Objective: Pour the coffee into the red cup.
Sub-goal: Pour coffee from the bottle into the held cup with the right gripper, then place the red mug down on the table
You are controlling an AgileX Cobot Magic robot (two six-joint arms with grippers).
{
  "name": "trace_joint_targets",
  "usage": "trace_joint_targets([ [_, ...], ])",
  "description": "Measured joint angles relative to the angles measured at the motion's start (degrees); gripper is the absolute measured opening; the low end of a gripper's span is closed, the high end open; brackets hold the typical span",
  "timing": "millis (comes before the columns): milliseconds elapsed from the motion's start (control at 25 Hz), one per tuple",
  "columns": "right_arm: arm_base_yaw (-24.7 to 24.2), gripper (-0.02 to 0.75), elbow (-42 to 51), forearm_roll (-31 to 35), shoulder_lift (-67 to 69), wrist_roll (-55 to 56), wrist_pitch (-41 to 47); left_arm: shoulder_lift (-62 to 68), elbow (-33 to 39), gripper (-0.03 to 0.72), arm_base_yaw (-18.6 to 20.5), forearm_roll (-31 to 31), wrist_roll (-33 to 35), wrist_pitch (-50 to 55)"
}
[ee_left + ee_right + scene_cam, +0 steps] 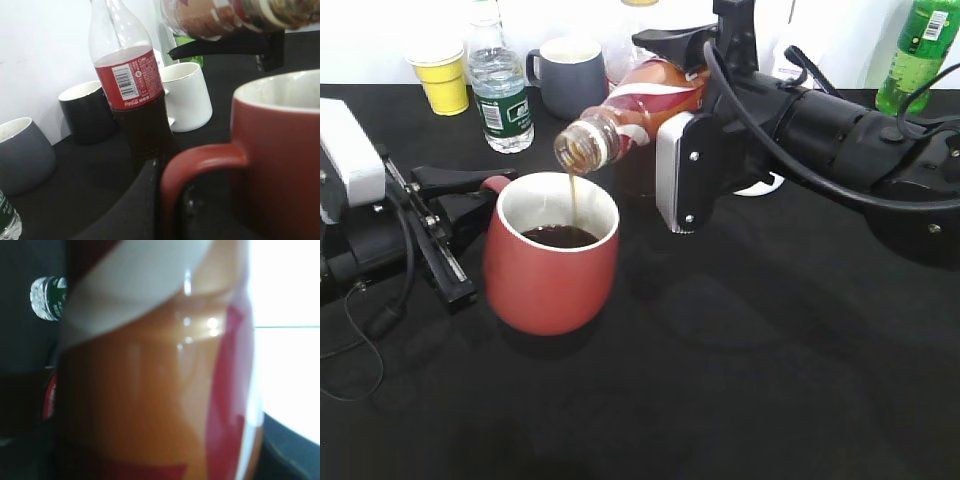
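The red cup [552,268] is held up at centre left above the black table, dark coffee inside. My left gripper [485,195] is shut on its loop handle [197,165]. My right gripper [682,130] is shut on the coffee bottle [640,108], which is tipped mouth-down to the left above the cup. A thin brown stream [574,200] runs from its mouth into the cup. The bottle also shows at the top of the left wrist view [230,17] and fills the right wrist view [155,380], hiding the jaws there.
Along the back stand a yellow paper cup [442,78], a water bottle [500,95], a grey-blue mug [568,75] and a green bottle [918,50]. The left wrist view shows a cola bottle [135,95], a white mug [185,95], a black mug [87,112].
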Motion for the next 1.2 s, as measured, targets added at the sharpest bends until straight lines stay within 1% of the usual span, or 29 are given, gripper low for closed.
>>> trace_joint_targets([
  [160,0.0,0.529,0.0,0.0,0.0,7.0,0.0,0.04,0.0,0.049,0.0,-0.05,0.0,0.0],
  [200,0.0,0.529,0.0,0.0,0.0,11.27,0.0,0.04,0.0,0.049,0.0,-0.1,0.0,0.0],
  [240,0.0,0.529,0.0,0.0,0.0,17.74,0.0,0.04,0.0,0.049,0.0,-0.3,0.0,0.0],
  [320,0.0,0.529,0.0,0.0,0.0,35.02,0.0,0.11,0.0,0.049,0.0,-1.43,0.0,0.0],
  [400,0.0,0.529,0.0,0.11,0.0,57.32,0.0,0.11,0.0,0.049,0.0,-2.73,0.0,0.0],
  [440,0.0,0.529,0.0,0.18,0.0,65.4,0.1,0.11,0.0,0.049,0.0,-3.06,0.0,0.0],
  [520,0.0,0.529,0.0,0.22,-0.06,74.68,0.16,0.11,0.0,0.049,0.0,-4.5,0.0,0.0],
  [600,0.0,0.529,0.0,0.36,-0.06,78.72,0.18,0.11,0.0,0.05,0.0,-8.61,0.0,0.02],
  [720,0.0,0.529,0.0,0.42,-0.06,79.76,0.36,0.11,0.0,0.05,0.0,-18.49,0.5,0.02],
  [840,0.0,0.529,0.0,0.42,-0.06,79.89,0.36,0.11,0.0,0.05,0.48,-27.66,4.98,0.02],
  [920,0.0,0.529,0.0,0.42,-0.06,79.89,0.36,0.11,0.0,0.05,4.31,-28.92,5.94,0.02],
  [1040,0.0,0.529,0.0,0.42,-0.06,79.89,0.42,0.94,-0.27,0.05,12.77,-29.71,5.99,0.16],
  [1080,0.0,0.529,0.0,0.44,-0.06,79.89,0.42,1.81,-1.17,0.05,14.97,-29.71,5.99,0.08],
  [1160,0.0,0.529,0.0,0.44,-0.06,79.89,0.42,4.63,-3.53,0.05,18.2,-29.06,6.05,0.04],
  [1200,0.0,0.529,0.0,0.49,-0.11,79.89,0.42,6.15,-4.83,0.05,19.03,-28.78,6.05,0.04],
])
